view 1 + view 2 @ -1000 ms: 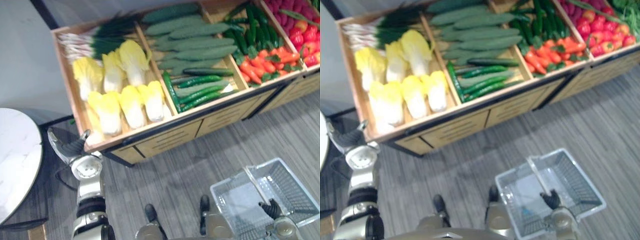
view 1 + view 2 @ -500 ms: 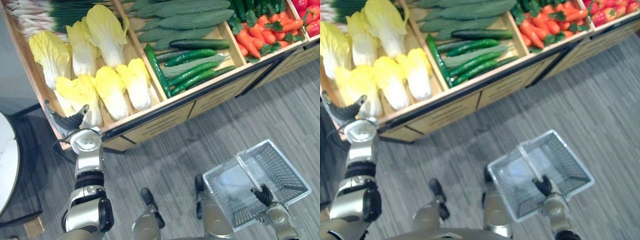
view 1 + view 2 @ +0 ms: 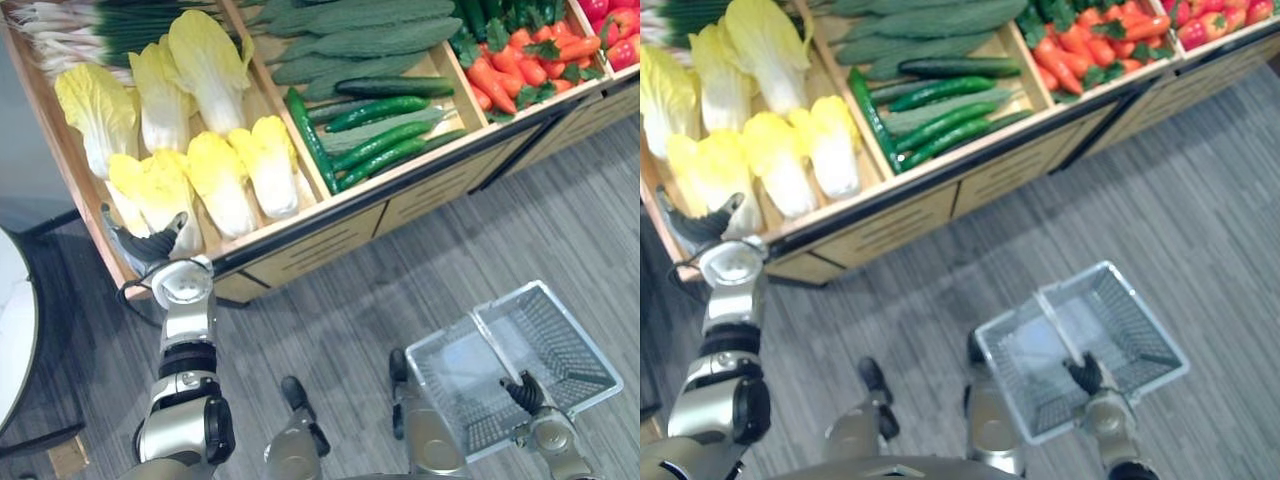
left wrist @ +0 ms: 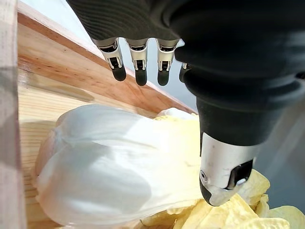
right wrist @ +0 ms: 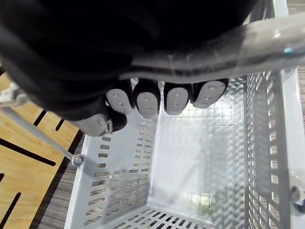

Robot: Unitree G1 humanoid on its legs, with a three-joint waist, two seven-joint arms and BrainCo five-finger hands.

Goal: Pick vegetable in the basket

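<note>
**Head views.** My left hand (image 3: 148,246) sits at the near left corner of the wooden display stand (image 3: 300,255). Its fingers are too small here for me to read. Its dark cover hides the stalk end of the cabbage (image 3: 152,188) just beyond it, and I cannot tell whether the two touch. Other cabbages (image 3: 215,180) lie beyond the hand and to its right, and those furthest back are cut off at the edge. My right hand (image 3: 1086,375) is low and well apart from the stand, at the handle (image 3: 1055,320) of the mesh basket (image 3: 1130,335).

**Left wrist view.** The fingers (image 4: 138,67) are straight and slightly spread, with the thumb (image 4: 224,174) held apart. The cabbage lies beneath the palm, between fingers and thumb. It has a thick, glossy white stalk and crinkled pale yellow leaves by the thumb. Its leaf end is cut off. The fingertips show against the stand's wooden side wall. I cannot confirm contact.

**Right wrist view.** The fingers are curled round the clear handle, with the thumb tucked beside them. The basket's white mesh walls hang below the hand, and the far rim is cut off.
</note>
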